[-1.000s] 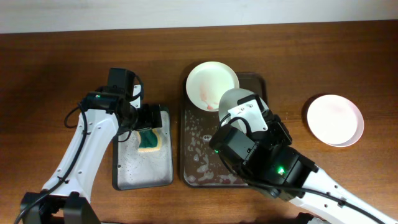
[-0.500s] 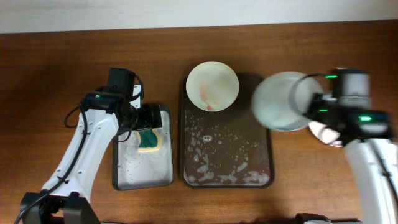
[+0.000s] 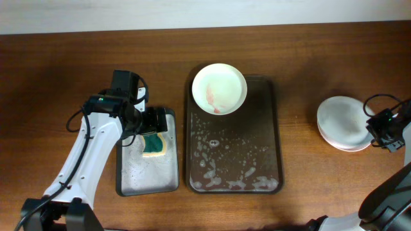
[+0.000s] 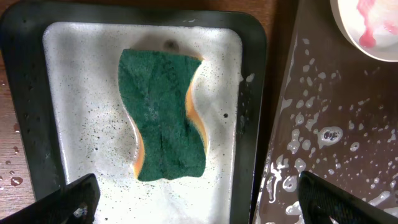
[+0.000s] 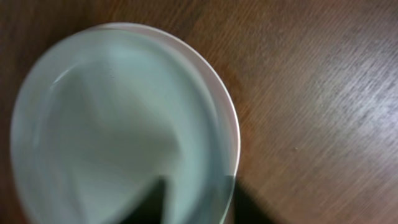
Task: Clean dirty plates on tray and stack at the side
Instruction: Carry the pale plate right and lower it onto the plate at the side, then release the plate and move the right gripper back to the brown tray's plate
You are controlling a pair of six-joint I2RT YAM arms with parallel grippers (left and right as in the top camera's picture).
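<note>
- The large dark brown rectangular tray [image 3: 257, 122] lay at the centre of the brown wooden table [image 3: 64, 64]. Its floor was flecked with white foam and water drops [image 3: 221, 170].
- One round white plate with a reddish smear [image 3: 219, 88] was located on the far left corner of this tray, with its rim reaching over the tray's far edge.
- To the right of the tray and well apart from it, a grey-tinted round plate [image 3: 340, 119] was stacked on a plain white round plate [image 3: 347, 147]. The lower rim was visible along the near side of the stack.
- The right gripper [image 3: 377, 127] was positioned at the right edge of this stack.
- In the right wrist view, one dark finger [image 5: 154, 198] was seen over the inside of the grey-tinted plate, close to its rim. The view was blurred, so it could not be determined whether the fingers were clamped on the rim or released.
- A small grey rectangular tray with a black rim [image 3: 128, 179] lay just left of the brown tray, and its floor was bare except for small specks and drops.
- A green and yellow sponge [image 4: 165, 115] lay flat on the far half of the small tray.
- The left gripper [image 3: 153, 122] was held above the sponge. Its fingers [image 4: 74, 200] were spread wide apart, with nothing gripped between them.
</note>
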